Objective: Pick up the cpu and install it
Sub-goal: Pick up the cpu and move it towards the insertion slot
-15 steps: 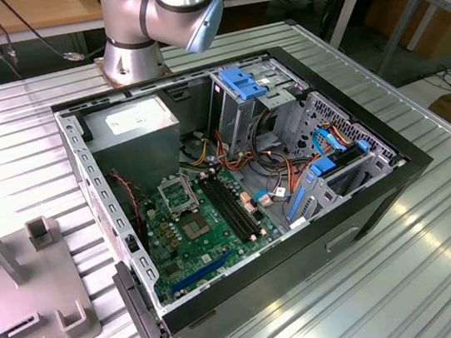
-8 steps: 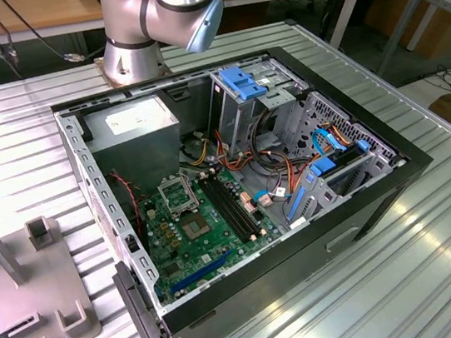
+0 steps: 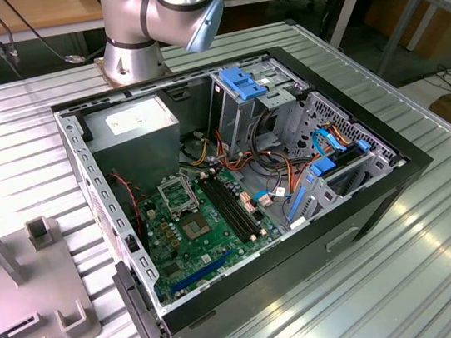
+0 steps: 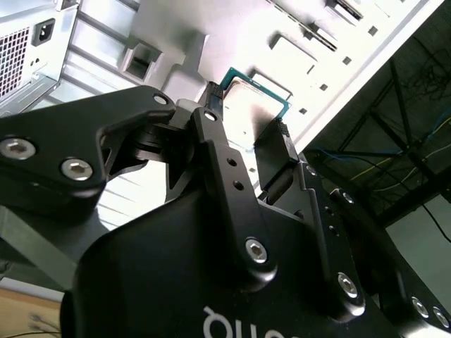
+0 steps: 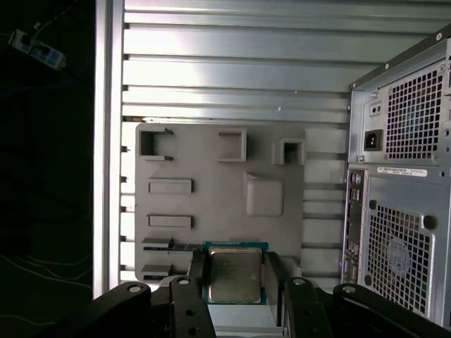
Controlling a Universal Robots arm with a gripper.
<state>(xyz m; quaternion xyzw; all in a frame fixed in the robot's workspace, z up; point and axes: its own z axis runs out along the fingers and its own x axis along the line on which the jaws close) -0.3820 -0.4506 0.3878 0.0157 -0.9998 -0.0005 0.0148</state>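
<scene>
The cpu is a small square chip with a dull silver top and a green edge. It sits between the two black fingers of my gripper, which is shut on it and holds it well above the grey fixture plate. In the second wrist view the cpu shows from below, clamped at the fingertips of the gripper. The open computer case lies on the table with its green motherboard and the metal-framed socket facing up.
The grey fixture plate with raised holders lies at the exterior view's left on the ribbed metal table. The case's rear panel stands beside the plate. Blue drive brackets and cable bundles crowd the case's far side.
</scene>
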